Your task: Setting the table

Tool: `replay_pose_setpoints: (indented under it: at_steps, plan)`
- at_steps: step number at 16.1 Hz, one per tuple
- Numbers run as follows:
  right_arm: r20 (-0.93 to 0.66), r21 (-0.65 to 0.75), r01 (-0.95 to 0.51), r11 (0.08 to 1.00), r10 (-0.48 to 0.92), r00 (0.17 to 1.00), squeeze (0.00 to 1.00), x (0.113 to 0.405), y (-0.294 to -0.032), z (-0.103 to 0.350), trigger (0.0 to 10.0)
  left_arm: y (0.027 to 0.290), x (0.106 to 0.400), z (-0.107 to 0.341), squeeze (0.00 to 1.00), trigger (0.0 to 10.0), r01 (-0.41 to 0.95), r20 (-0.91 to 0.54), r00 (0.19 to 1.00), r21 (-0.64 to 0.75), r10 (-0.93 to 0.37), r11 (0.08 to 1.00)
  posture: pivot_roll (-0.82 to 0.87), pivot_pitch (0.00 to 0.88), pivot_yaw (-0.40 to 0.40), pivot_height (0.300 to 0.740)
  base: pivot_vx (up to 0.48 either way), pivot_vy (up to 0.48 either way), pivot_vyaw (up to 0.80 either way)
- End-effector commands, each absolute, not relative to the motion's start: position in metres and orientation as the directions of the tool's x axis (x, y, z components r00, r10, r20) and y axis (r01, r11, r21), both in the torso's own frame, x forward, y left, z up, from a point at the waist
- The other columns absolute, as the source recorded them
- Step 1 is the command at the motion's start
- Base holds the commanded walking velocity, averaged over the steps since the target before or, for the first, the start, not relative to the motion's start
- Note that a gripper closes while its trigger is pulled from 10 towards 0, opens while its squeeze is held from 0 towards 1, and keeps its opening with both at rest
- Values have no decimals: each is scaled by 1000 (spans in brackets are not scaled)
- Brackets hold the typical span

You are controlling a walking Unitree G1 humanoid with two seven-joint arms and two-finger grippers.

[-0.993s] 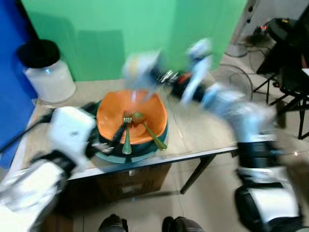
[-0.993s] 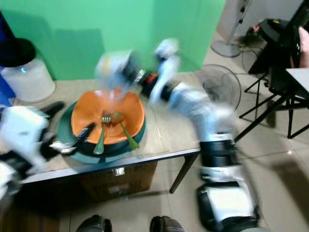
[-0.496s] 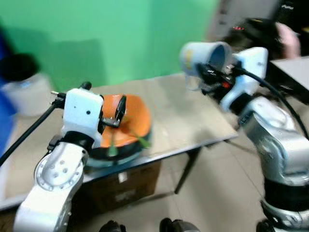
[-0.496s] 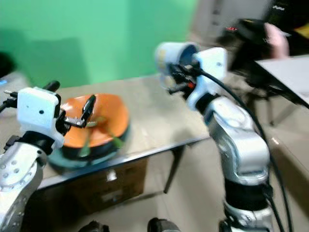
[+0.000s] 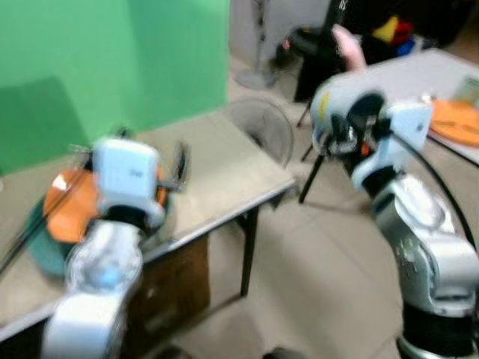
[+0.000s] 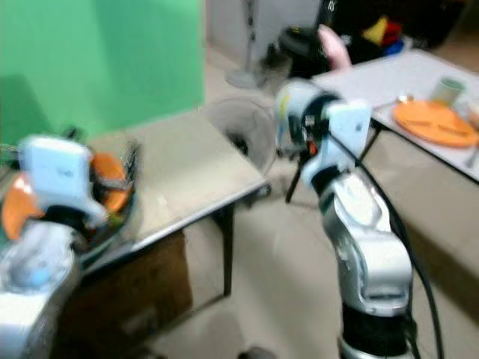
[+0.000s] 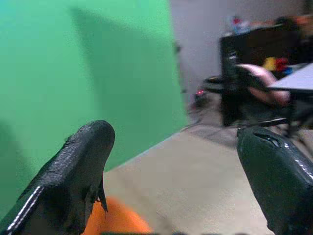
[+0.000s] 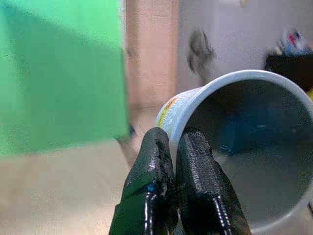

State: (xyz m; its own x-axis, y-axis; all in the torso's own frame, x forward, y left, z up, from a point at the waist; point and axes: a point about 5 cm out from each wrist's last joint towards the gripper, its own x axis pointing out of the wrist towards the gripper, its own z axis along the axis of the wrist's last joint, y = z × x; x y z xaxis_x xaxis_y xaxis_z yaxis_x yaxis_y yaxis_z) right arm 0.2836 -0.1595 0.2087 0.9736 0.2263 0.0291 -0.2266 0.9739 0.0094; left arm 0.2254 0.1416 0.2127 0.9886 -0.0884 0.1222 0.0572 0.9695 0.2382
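Note:
A pale cup (image 8: 254, 147) with a printed side hangs in the air, and my right gripper (image 8: 172, 139) is shut on its rim. In the eye views the cup (image 5: 334, 101) is out over the floor, between a wooden table (image 5: 217, 172) and a white table (image 5: 419, 71). An orange plate (image 5: 67, 209) lies on a teal plate (image 5: 41, 243) at the wooden table's left end. My left gripper (image 7: 173, 139) is open with nothing in it, raised over the wooden table beside the plates. The eye views are blurred.
The white table at the right carries an orange plate (image 6: 434, 123) and a small cup (image 6: 449, 90). A floor fan (image 5: 258, 127) stands beyond the wooden table's corner. Dark furniture and a pink shape (image 5: 348, 45) are at the back. Open floor lies between the tables.
The camera has swung to the right, so the wooden table and plates now sit at the left and the white table has come into sight. My right gripper still holds the cup.

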Motion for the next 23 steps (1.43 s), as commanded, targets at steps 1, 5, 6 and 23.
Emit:
replay_pose_setpoints:
  at_steps: [1,5,6,23]
  plan:
    - [0,0,-259,966,259,966,0,283,-157,206,10000,146,224,214,157,10000,43,127,989,250,-77,967,-49,0,-27,740,0,0,-788]
    - [-51,-61,-261,963,259,965,0,280,-156,194,10000,150,221,207,90,10000,10,110,993,245,-38,970,-53,0,-37,740,0,0,-788]
    - [-64,-94,-269,959,263,963,0,279,-156,191,10000,149,221,206,102,10000,11,113,993,233,-39,972,-56,0,-37,740,0,0,-788]
    - [-109,-135,-101,986,87,990,0,276,-175,184,10000,141,229,194,98,10000,105,82,988,237,-127,966,-83,0,-18,740,362,0,-787]
